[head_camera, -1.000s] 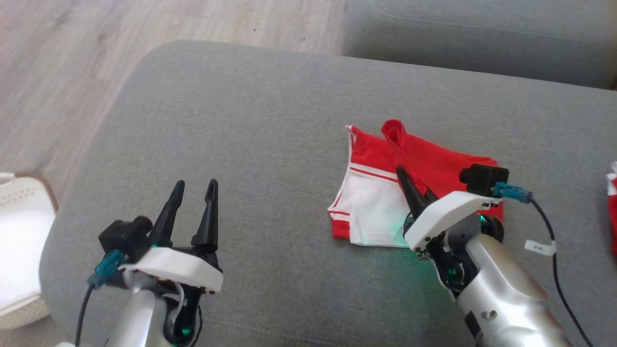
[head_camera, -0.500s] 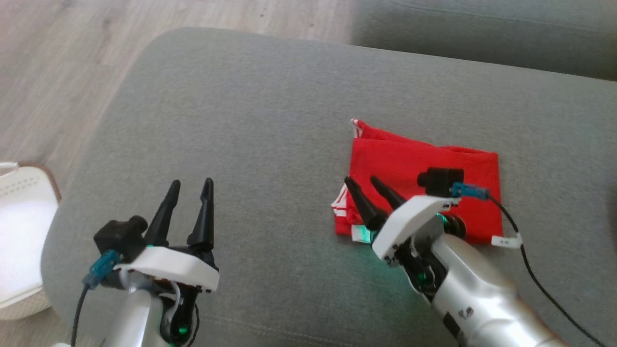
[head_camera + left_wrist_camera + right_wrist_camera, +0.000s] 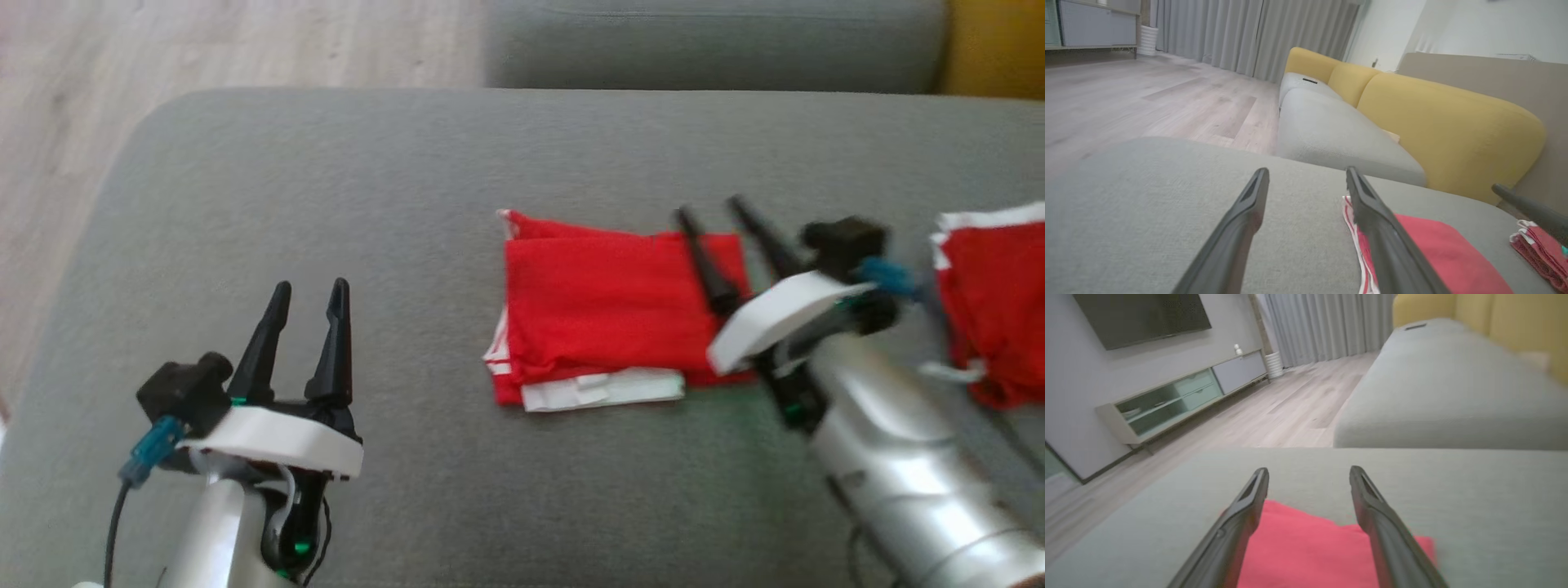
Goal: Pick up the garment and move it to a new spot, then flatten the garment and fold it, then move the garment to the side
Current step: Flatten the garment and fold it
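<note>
While I look down through the head camera, a red garment [image 3: 604,310] lies folded into a flat rectangle on the grey seat cushion [image 3: 392,188], just toward three o'clock from the middle of the view. White trim and a white layer show along its six o'clock edge. The right gripper [image 3: 709,208] comes in from five o'clock and hangs over the garment's three o'clock end. Its two dark fingers point toward eleven o'clock, spread apart, with nothing pinched between them. I cannot tell whether the tips touch the cloth. From the right wrist camera, the same spread fingers frame the garment [image 3: 1306,547] below them. The left gripper [image 3: 310,286] sits at seven o'clock, well apart from the garment, fingers pointing to twelve o'clock, also spread and empty. From its wrist camera the garment [image 3: 1437,249] lies at five o'clock. A second red cloth [image 3: 992,286] with white edging rests at the three o'clock edge. A wooden floor [image 3: 245,41] shows at eleven o'clock and a yellow backrest [image 3: 996,41] at one o'clock.
</note>
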You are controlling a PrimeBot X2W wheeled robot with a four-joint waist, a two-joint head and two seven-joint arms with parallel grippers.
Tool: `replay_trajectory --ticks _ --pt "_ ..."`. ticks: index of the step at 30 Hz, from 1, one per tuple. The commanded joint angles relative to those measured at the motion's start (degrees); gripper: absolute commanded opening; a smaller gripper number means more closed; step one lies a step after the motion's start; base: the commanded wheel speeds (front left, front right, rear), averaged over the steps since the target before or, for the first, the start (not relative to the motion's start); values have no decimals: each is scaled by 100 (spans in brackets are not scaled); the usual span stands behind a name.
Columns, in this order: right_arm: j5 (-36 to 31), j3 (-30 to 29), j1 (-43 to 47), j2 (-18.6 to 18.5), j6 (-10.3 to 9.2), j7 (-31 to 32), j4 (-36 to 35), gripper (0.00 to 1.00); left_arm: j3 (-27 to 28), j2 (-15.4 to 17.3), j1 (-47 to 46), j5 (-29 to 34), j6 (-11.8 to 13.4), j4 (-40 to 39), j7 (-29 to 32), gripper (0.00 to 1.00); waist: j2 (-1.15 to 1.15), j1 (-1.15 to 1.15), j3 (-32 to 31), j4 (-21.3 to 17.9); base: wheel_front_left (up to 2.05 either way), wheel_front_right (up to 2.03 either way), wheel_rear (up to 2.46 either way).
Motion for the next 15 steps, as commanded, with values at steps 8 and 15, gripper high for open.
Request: replay_trajectory --ticks 8,15 --pt "-1569 -1604 871 10 -5 -77 -1303 100 320 51 -196 40 78 -402 -70 100 0 0 -94 -606 0 0 0" --pt "-2306 -2314 1544 427 -5 -78 -1922 100 380 51 -19 116 73 -438 -70 100 0 0 -79 -794 0 0 0"
